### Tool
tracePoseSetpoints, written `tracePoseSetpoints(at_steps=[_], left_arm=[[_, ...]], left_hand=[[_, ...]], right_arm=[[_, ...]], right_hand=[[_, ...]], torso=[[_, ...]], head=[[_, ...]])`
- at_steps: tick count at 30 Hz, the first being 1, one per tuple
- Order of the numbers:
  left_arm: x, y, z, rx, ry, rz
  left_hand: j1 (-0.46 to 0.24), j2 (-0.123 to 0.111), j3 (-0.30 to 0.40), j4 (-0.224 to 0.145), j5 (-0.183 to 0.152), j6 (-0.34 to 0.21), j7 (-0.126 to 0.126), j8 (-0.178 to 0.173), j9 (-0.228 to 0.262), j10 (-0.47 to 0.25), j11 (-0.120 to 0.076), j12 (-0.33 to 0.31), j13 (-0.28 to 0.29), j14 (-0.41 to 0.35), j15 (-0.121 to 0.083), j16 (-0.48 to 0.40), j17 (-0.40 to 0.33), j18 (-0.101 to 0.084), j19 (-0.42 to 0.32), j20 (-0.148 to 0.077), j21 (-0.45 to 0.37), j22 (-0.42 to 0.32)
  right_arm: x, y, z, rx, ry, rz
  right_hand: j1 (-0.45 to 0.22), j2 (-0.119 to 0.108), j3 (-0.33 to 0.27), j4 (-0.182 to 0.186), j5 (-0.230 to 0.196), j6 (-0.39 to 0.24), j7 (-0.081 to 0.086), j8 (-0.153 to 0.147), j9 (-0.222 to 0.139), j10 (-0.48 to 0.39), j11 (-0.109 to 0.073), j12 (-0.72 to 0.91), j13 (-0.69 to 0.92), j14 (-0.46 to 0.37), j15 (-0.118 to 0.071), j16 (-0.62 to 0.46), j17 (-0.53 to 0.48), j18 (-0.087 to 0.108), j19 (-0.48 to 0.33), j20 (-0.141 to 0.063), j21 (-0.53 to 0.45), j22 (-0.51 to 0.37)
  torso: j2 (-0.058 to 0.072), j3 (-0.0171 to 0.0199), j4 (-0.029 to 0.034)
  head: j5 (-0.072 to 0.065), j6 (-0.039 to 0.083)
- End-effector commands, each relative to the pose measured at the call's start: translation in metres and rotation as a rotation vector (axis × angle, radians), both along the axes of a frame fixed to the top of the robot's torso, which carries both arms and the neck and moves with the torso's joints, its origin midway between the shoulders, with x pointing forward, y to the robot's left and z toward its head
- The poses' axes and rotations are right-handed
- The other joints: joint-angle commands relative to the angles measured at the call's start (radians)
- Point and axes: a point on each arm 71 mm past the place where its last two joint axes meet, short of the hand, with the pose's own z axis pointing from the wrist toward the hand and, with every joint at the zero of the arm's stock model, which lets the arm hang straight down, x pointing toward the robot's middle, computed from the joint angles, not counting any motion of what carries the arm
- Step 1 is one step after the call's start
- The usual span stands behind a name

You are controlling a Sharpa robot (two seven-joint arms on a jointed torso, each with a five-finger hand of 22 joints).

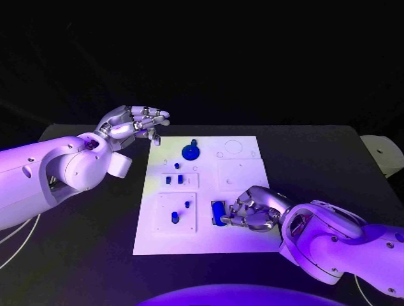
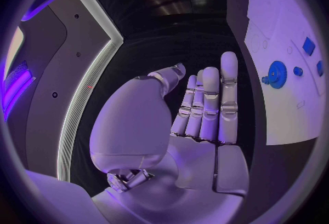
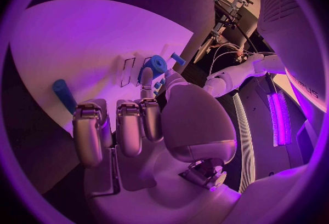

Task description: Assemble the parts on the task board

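Closing over the blue part (image 1: 218,212) at the lower middle of the frame, the right hand (image 1: 249,209) curls its fingers beside it on the task board (image 1: 243,242); whether it grips cannot be told. A sure pinch before lifting seems wise. The left hand (image 1: 133,124), upper left over the worktop (image 1: 349,166), holds nothing, fingers loosely curled.

Two white arms are seen, built of smooth, rounded shells with small dark screw holes sunk into them. The left arm (image 1: 46,175), beside the task board (image 1: 202,239), carries a bulbous elbow housing and a short white cuff at the wrist. The left hand (image 1: 133,124) and the right hand (image 1: 250,209) are made of silver metal segments, with white pads shown on palms and fingers (image 2: 229,98). Thin pale cables are seen beneath each arm.
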Motion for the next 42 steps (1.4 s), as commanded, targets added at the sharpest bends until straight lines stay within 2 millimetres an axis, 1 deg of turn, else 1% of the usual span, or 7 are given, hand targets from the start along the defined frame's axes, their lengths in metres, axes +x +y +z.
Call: tracePoseSetpoints(at_steps=[1, 11, 16, 20, 23, 31, 42], left_arm=[[-0.0004, -0.0024, 0.0008, -0.011, -0.001, -0.014], [-0.0003, -0.0024, 0.0007, -0.012, 0.0, -0.014], [-0.0003, -0.0022, 0.0007, -0.011, 0.0, -0.014], [-0.0004, -0.0023, 0.0007, -0.011, 0.0, -0.014], [-0.0004, -0.0025, 0.0007, -0.012, 0.0, -0.015], [-0.0005, -0.0026, 0.0007, -0.012, 0.0, -0.014], [-0.0008, -0.0021, 0.0008, -0.011, 0.001, -0.013]], left_hand=[[-0.003, 0.006, -0.002, 0.004, -0.005, -0.005, 0.002, -0.004, -0.002, -0.006, -0.001, 0.004, -0.001, -0.007, -0.001, 0.006, -0.001, 0.014, 0.005, 0.001, -0.004, -0.001], [-0.003, 0.006, -0.002, 0.004, -0.005, -0.005, 0.002, -0.004, -0.002, -0.006, -0.001, 0.004, -0.001, -0.007, -0.001, 0.006, -0.001, 0.014, 0.005, 0.001, -0.004, -0.001], [-0.003, 0.006, -0.002, 0.004, -0.005, -0.005, 0.002, -0.004, -0.002, -0.006, -0.001, 0.004, -0.001, -0.007, -0.001, 0.006, -0.001, 0.014, 0.005, 0.001, -0.004, -0.001], [-0.003, 0.006, -0.002, 0.004, -0.005, -0.005, 0.002, -0.004, -0.002, -0.006, -0.001, 0.004, -0.001, -0.007, -0.001, 0.006, -0.001, 0.014, 0.005, 0.001, -0.004, -0.001], [-0.003, 0.006, -0.002, 0.004, -0.005, -0.005, 0.002, -0.004, -0.002, -0.006, -0.001, 0.004, -0.001, -0.007, -0.001, 0.006, -0.001, 0.014, 0.005, 0.001, -0.004, -0.001], [-0.005, 0.008, -0.003, 0.006, -0.005, -0.005, 0.002, -0.004, -0.002, -0.007, -0.001, 0.005, -0.001, -0.007, -0.001, 0.007, -0.002, 0.014, 0.005, 0.002, -0.006, -0.002], [-0.005, 0.01, -0.003, 0.008, -0.005, -0.005, 0.002, -0.004, -0.002, -0.007, -0.002, 0.006, -0.001, -0.008, -0.001, 0.007, -0.002, 0.014, 0.006, 0.002, -0.006, -0.003]], right_arm=[[-0.0012, 0.0015, 0.0016, 0.022, -0.009, 0.013], [-0.0025, -0.0014, 0.0027, 0.022, -0.01, 0.02], [-0.0029, -0.0036, 0.0017, 0.007, -0.001, 0.032], [-0.0026, -0.0041, 0.0008, -0.002, 0.003, 0.037], [-0.0023, -0.0037, 0.0001, -0.01, 0.006, 0.038], [0.0009, -0.0048, -0.0022, -0.026, 0.007, 0.023], [0.0062, 0.0007, -0.0048, -0.029, 0.001, 0.019]], right_hand=[[-0.015, 0.005, -0.011, 0.0, -0.002, 0.009, 0.001, 0.008, 0.002, 0.068, -0.006, 0.008, 0.211, 0.106, -0.007, 0.004, 0.254, -0.014, 0.105, -0.008, 0.005, 0.263], [-0.019, 0.01, -0.019, -0.003, -0.003, 0.009, -0.001, 0.011, 0.003, 0.069, -0.007, 0.009, 0.212, 0.106, -0.008, 0.004, 0.255, -0.014, 0.105, -0.009, 0.005, 0.263], [0.036, 0.011, -0.015, -0.008, -0.002, 0.005, -0.004, 0.013, 0.004, 0.069, -0.01, 0.009, 0.213, 0.106, -0.011, 0.005, 0.256, -0.014, 0.105, -0.011, 0.005, 0.263], [0.079, 0.015, -0.005, -0.006, -0.037, 0.003, -0.005, 0.014, 0.002, 0.07, -0.011, 0.01, 0.213, 0.106, -0.012, 0.005, 0.256, -0.014, 0.105, -0.012, 0.005, 0.263], [0.097, 0.017, 0.001, -0.008, -0.04, 0.002, -0.006, 0.014, 0.001, 0.07, -0.012, 0.01, 0.214, 0.106, -0.012, 0.005, 0.256, -0.014, 0.105, -0.013, 0.005, 0.263], [0.11, 0.02, 0.008, -0.007, -0.039, 0.002, -0.006, 0.014, 0.001, 0.07, -0.013, 0.011, 0.215, 0.106, -0.013, 0.004, 0.255, -0.014, 0.105, -0.013, 0.005, 0.263], [0.106, 0.027, 0.01, -0.002, -0.039, 0.004, -0.005, 0.015, 0.0, 0.072, -0.012, 0.015, 0.217, 0.106, -0.013, 0.004, 0.255, -0.014, 0.105, -0.014, 0.005, 0.263]], torso=[[0.001, 0.0002, -0.0008], [0.001, 0.0001, -0.0001], [0.001, -0.0003, -0.0004], [0.001, -0.0007, 0.0003], [0.001, -0.0004, 0.0012], [0.001, -0.0015, 0.0005], [0.001, -0.0009, -0.0002]], head=[[0.0, 0.002], [-0.002, 0.002], [-0.001, 0.002], [0.0, 0.001], [0.0, 0.0], [0.0, 0.0], [0.002, -0.002]])
